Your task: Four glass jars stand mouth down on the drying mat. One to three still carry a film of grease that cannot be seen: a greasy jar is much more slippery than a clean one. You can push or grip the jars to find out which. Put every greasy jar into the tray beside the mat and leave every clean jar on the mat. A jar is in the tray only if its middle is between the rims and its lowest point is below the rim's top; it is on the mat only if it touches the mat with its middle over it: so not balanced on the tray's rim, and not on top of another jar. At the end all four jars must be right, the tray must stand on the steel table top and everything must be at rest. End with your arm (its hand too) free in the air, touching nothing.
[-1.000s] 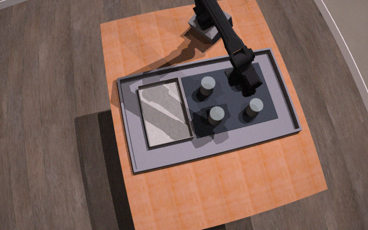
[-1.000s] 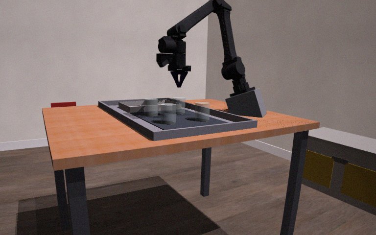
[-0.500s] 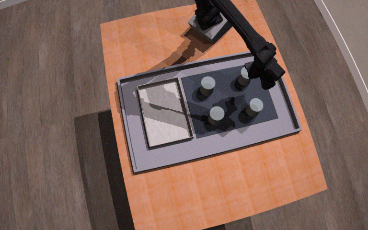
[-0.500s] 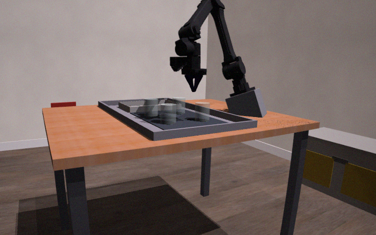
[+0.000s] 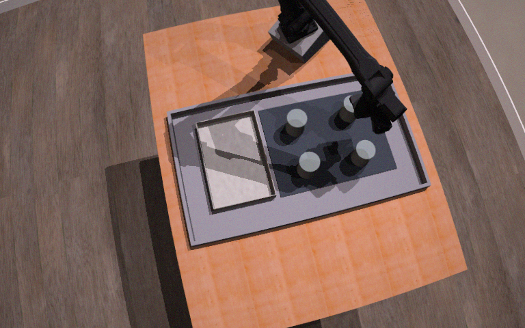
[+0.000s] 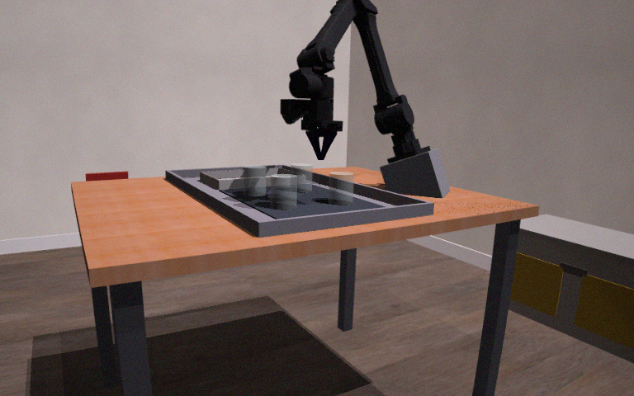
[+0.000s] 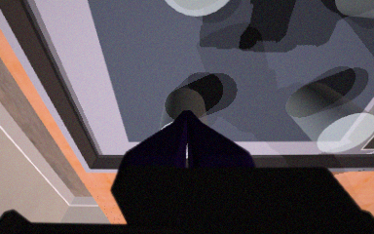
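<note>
Four glass jars stand mouth down on the dark drying mat (image 5: 271,131) (image 6: 336,207) (image 7: 146,58). They are the back left jar (image 5: 296,117) (image 6: 303,176), the back right jar (image 5: 347,109) (image 6: 341,186) (image 7: 185,103), the front left jar (image 5: 310,162) (image 6: 256,179) and the front right jar (image 5: 365,149) (image 6: 283,190) (image 7: 341,132). The tray (image 5: 243,202) (image 6: 220,179) beside the mat holds no jar. My gripper (image 5: 381,126) (image 6: 320,156) (image 7: 187,117) is shut and empty. It hangs well above the back right jar, which the arm partly hides in the overhead view.
The mat and tray lie on a grey steel top with a raised rim (image 5: 251,224) (image 6: 327,223), set on an orange wooden table (image 5: 310,278) (image 6: 163,223). The arm's base (image 5: 299,38) (image 6: 413,175) stands behind the steel top. A red block (image 6: 106,175) stands beyond the table's far edge.
</note>
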You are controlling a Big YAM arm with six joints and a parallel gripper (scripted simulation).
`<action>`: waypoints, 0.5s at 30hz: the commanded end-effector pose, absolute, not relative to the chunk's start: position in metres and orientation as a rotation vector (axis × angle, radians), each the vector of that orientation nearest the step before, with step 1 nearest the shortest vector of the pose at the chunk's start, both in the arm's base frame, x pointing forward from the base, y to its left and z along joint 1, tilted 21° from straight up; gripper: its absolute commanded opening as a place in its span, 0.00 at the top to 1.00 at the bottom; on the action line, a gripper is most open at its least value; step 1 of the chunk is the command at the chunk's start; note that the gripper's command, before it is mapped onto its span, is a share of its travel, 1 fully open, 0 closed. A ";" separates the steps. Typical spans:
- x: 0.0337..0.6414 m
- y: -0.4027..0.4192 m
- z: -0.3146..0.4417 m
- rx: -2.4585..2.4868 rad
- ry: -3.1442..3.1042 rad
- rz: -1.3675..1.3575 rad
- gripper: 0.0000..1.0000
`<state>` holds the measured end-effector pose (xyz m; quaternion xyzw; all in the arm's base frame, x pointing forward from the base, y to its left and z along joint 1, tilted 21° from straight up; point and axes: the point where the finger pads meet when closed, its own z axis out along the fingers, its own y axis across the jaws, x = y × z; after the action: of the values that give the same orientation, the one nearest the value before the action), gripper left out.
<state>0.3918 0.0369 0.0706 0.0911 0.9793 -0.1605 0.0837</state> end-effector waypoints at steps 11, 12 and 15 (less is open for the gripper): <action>0.408 0.022 0.028 0.269 2.912 -0.475 1.00; 0.408 0.022 0.028 0.269 2.912 -0.475 1.00; 0.408 0.022 0.028 0.269 2.912 -0.475 1.00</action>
<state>0.4031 0.0220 0.0267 0.0936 0.9789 -0.1620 0.0827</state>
